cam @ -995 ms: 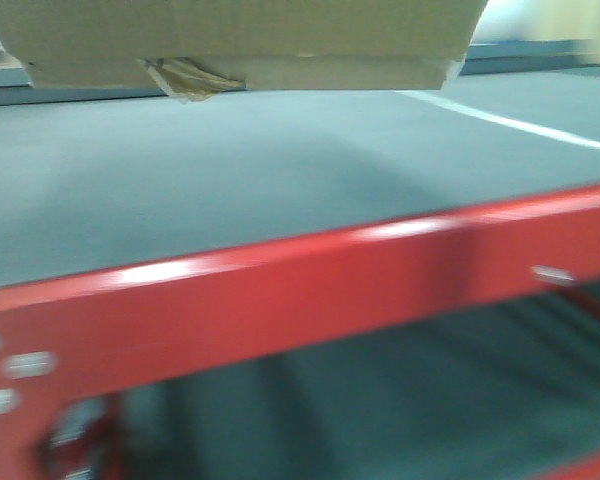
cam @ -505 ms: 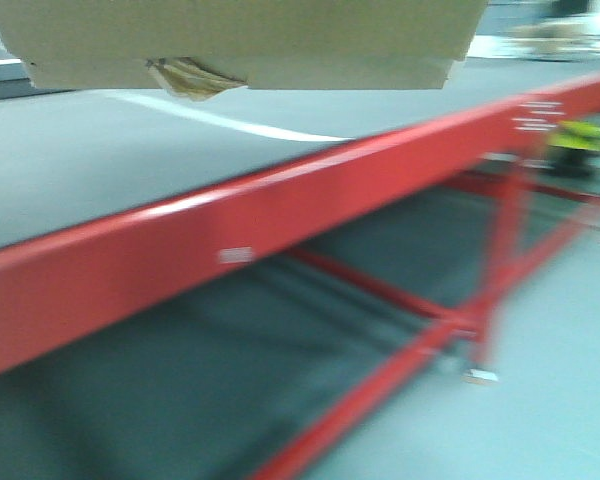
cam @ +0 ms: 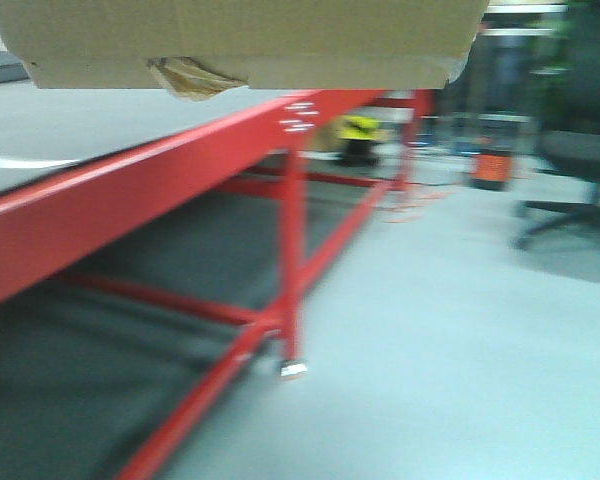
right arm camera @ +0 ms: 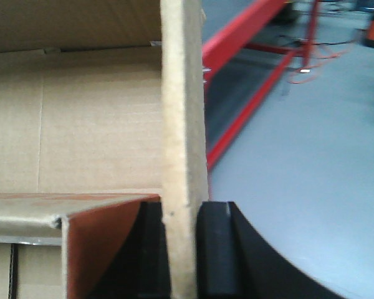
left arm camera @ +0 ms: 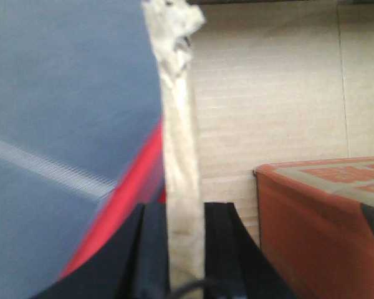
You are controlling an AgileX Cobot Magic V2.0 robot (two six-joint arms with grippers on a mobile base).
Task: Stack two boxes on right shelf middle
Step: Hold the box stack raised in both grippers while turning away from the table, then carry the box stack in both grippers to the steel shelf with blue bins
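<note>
A brown cardboard box (cam: 240, 40) with peeling yellowish tape (cam: 190, 78) hangs across the top of the front view, held off the ground. My left gripper (left arm camera: 185, 212) is shut on the box's left wall (left arm camera: 181, 143), which has a torn top edge. My right gripper (right arm camera: 184, 208) is shut on the box's right wall (right arm camera: 184, 112). An orange-red carton lies inside the box, showing in the left wrist view (left arm camera: 324, 218) and the right wrist view (right arm camera: 100, 243). A second plain brown box and the stainless-steel shelf are out of view.
A red metal rack (cam: 130, 190) with a grey deck runs along the left, its upright (cam: 292, 250) standing on the grey floor. A black office chair (cam: 580, 170), an orange object (cam: 492, 165) and a yellow object (cam: 360, 127) stand further back.
The front view has swung to the right: the red rack beam slid left, and the floor, the rack's upright and the chair came into view. The box keeps its place in the frame.
</note>
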